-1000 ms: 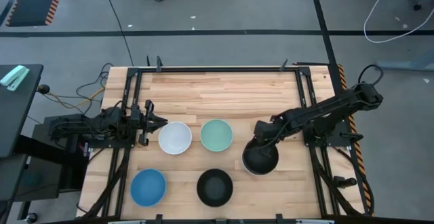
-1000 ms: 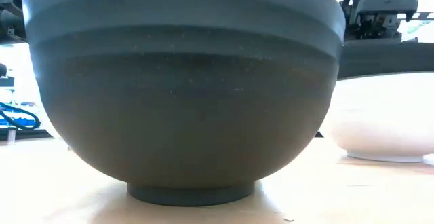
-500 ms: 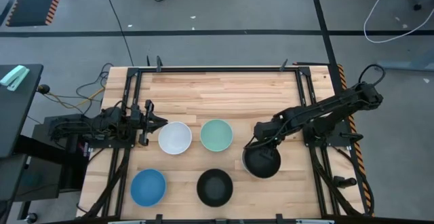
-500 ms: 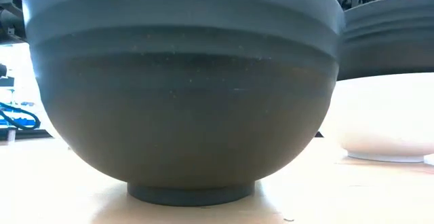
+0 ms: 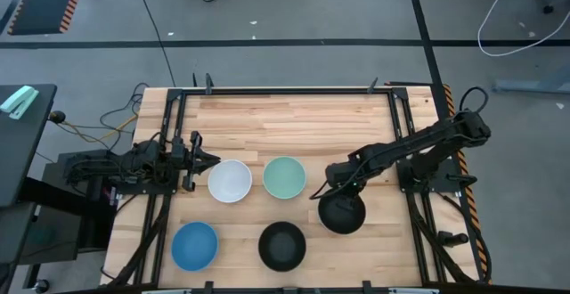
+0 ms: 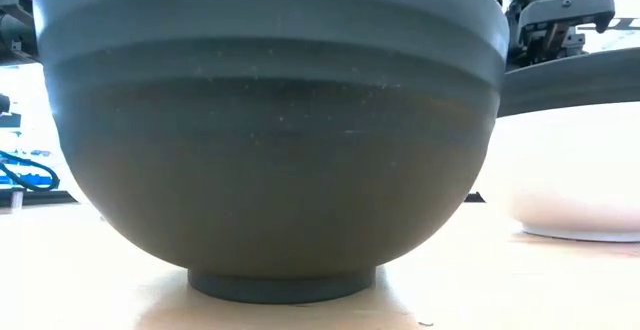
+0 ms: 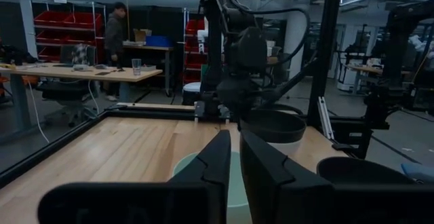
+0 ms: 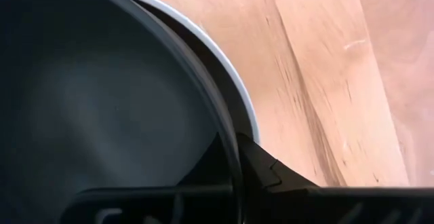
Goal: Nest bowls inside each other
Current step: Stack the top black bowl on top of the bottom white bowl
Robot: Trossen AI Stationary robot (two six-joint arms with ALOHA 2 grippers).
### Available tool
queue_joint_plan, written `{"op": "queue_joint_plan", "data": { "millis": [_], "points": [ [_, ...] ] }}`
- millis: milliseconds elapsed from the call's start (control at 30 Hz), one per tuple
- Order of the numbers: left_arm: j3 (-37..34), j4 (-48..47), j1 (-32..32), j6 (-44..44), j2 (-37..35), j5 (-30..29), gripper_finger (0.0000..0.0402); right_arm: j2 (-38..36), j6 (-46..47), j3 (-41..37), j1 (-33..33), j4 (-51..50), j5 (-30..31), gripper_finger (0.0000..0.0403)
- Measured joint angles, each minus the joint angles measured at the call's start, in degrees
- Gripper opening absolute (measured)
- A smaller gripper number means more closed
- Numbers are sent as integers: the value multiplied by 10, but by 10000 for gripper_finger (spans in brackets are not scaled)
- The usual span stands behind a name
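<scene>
I see my right gripper (image 5: 331, 190) clamped on the black bowl's (image 5: 343, 214) rim above a white bowl (image 8: 241, 91), left gripper (image 5: 198, 160) nearly closed, empty

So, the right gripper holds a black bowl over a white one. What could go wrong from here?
1. The right gripper pinches the black bowl at one spot on its rim, so it may tilt or slip.
2. The white bowl beneath shows its rim on one side only; if off-centre, the black bowl may seat crooked or push it.
The left gripper waits at the left of the table.
</scene>
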Motion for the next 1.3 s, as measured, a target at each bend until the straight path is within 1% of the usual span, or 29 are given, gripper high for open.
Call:
{"op": "queue_joint_plan", "data": {
  "millis": [167, 300, 533, 767, 967, 1133, 1300],
  "points": [
    [0, 0, 0, 0, 0, 0, 34, -4, 15, 0, -6, 14, 2, 33],
    [0, -2, 0, 0, 0, 0, 38, -3, 31, -1, -7, 12, 3, 54],
    [0, -4, 0, 0, 0, 0, 36, -2, 32, -1, -7, 11, 3, 73],
    [0, -4, 0, 0, 0, 0, 31, -2, 32, 1, -7, 8, 3, 80],
    [0, -5, 0, 0, 0, 0, 38, -2, 32, 38, -3, -2, 7, 80],
    [0, -8, 0, 0, 0, 0, 34, -2, 32, 67, -2, -35, 24, 81],
    [0, -8, 0, 0, 0, 0, 28, -2, 33, 68, -9, -57, 29, 81]
  ]
}}
